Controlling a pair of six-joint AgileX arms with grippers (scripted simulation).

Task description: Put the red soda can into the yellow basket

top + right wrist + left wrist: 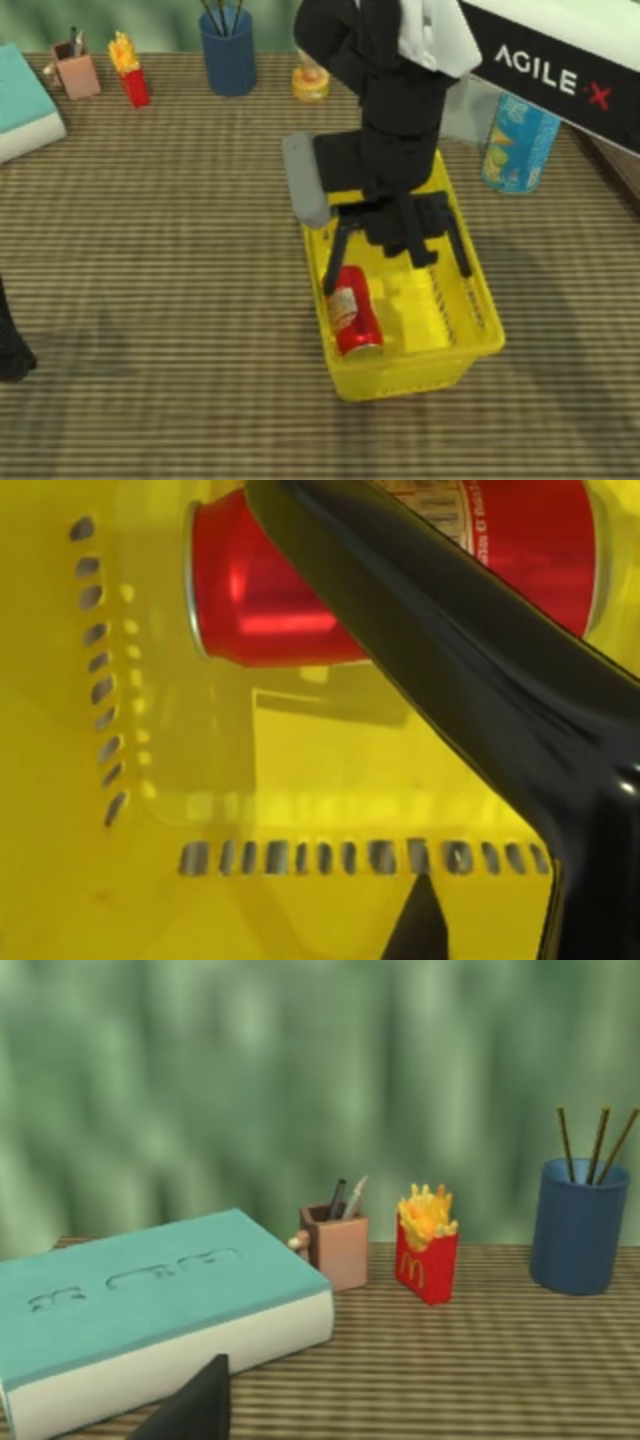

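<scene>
The striped table (150, 300) carries everything, with wide bare room across its left half and near edge. The right arm reaches in from the far right and hangs over the yellow basket (480, 345), covering the basket's far end and much of its floor in the top view. The grey piece (304, 180) above the basket's far-left corner is the arm's wrist camera. The right pincer (398, 245) hovers above the basket with its fingers spread apart, holding nothing. One of its black fingers (470, 660) crosses the right wrist view and cuts off part of the red soda can (353, 312), which lies on its side inside the basket against the left wall, near the front.

A teal book (150, 1300) sits at the far-left corner, cut by the table edge in the top view. A blue chips tube (518, 145) stands right of the basket, half hidden by the arm. Along the far edge stand a blue cup (228, 58) of sticks, a tan pen holder (76, 70), a red fries box (131, 78) and a small yellow pot (311, 84).

The left arm is parked at the left edge; I cannot tell how its pincer (12, 355) stands.
</scene>
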